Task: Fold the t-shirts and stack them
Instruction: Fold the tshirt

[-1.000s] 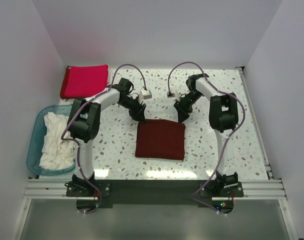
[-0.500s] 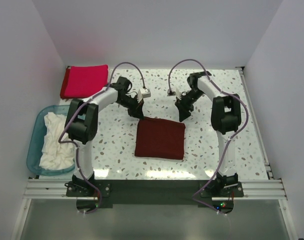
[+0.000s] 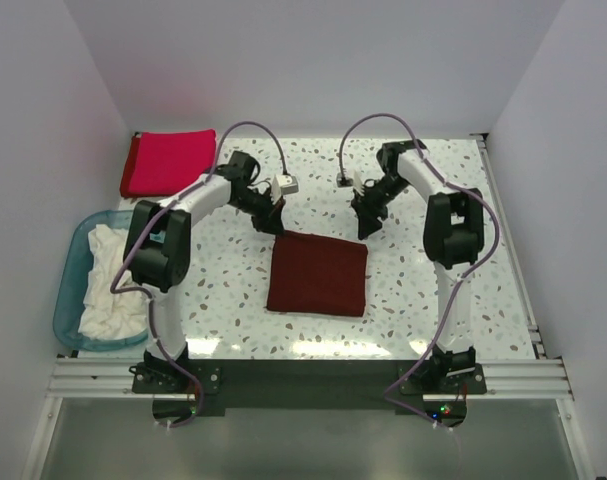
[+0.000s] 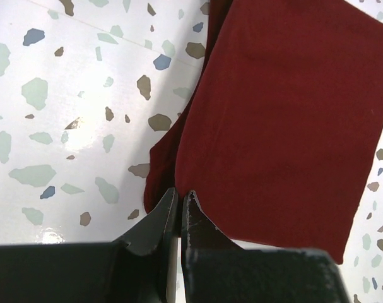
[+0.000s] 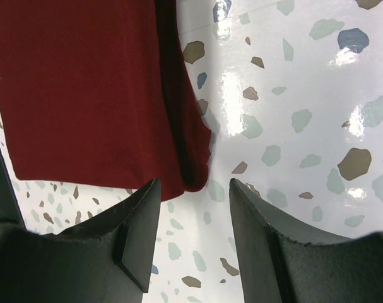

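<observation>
the folded maroon t-shirt [image 3: 318, 273] lies on the table [image 3: 433, 300], running from both grippers toward the near edge; our left gripper [image 4: 180, 196] is closed tight at its far-left corner, cloth pinched or not we cannot tell, while our right gripper [image 5: 195, 184] gapes astride the far-right corner
</observation>
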You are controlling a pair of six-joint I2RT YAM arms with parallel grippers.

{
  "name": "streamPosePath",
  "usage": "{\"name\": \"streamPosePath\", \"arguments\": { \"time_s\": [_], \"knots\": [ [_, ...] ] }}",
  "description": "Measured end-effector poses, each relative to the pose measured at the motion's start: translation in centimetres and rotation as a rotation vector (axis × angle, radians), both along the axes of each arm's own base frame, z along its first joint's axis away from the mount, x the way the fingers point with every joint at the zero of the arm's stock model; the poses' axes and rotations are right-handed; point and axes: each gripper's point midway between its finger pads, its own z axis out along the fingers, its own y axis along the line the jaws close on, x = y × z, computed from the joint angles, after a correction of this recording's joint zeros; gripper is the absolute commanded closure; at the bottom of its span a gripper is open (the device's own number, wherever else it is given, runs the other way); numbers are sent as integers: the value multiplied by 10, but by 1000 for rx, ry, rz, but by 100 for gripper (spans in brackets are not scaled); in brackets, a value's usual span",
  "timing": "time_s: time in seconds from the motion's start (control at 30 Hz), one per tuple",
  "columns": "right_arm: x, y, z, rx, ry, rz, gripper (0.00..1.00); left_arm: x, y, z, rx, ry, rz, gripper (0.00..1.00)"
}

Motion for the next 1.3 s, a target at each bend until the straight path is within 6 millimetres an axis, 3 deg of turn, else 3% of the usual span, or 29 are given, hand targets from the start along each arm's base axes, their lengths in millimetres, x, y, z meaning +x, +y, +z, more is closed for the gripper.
{"name": "streamPosePath", "arguments": {
  "time_s": [0.2,0.27,0.37,0.4,0.47,0.67,0.87,0.97,1.03,1.17,1.3],
  "knots": [
    [-10,7,-6,-5,21,30,48,1,2,-15,19,25,6,100],
    [-14,10,-7,-6,26,43,53,1,3,-17,22,27,8,100],
    [-17,16,-7,-4,21,67,71,3,4,-17,23,24,11,100],
    [-17,18,-7,-3,18,75,88,3,5,-18,24,23,12,100],
    [-18,20,-7,-2,14,88,100,2,6,-20,26,24,14,100],
    [-14,22,-1,-5,-13,91,100,-1,14,-31,34,38,31,100],
    [-11,20,39,-15,-100,56,100,-2,18,-39,32,35,40,100],
    [-16,20,48,-38,-111,30,100,0,17,-39,27,26,40,100],
    [-18,21,41,-68,-110,16,100,2,17,-38,25,20,42,100],
    [-16,22,7,-158,-109,-35,100,6,20,-35,24,14,62,100],
    [3,24,-20,-222,-158,-109,100,12,28,-25,18,-4,93,100]
  ]
}}
